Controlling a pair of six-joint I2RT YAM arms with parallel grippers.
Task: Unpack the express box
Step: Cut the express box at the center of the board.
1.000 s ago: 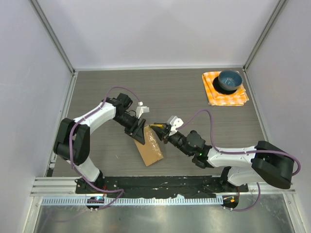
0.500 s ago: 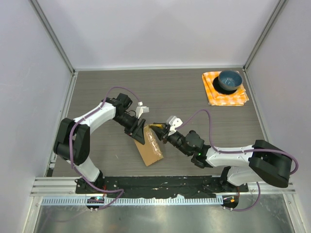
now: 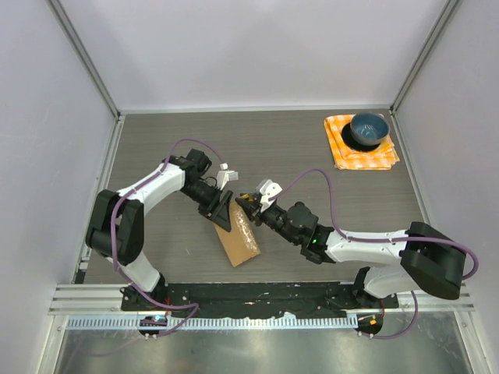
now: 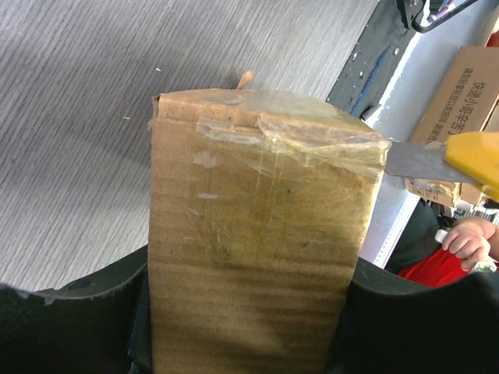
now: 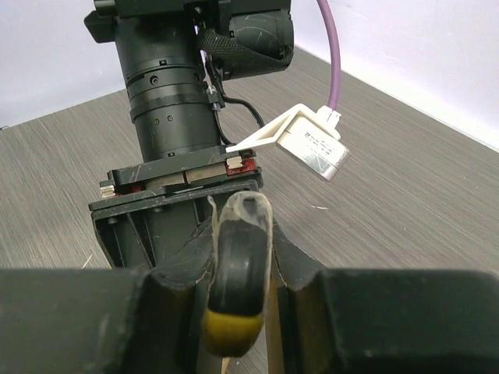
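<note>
- Top view: the box lay slanted on the table at lower centre. The left claw grasped its upper end. The right claw, clenched on a knife, met that end from the right. A bowl sat on a cloth at upper right.
- Left wrist view: the box filled the centre, clamped between fingers at the bottom edge. Clear tape covered its far end; the knife's blade touched the taped corner at right.
- Right wrist view: the knife sat pinched between that claw's fingers at bottom centre, the left claw just ahead.
</note>
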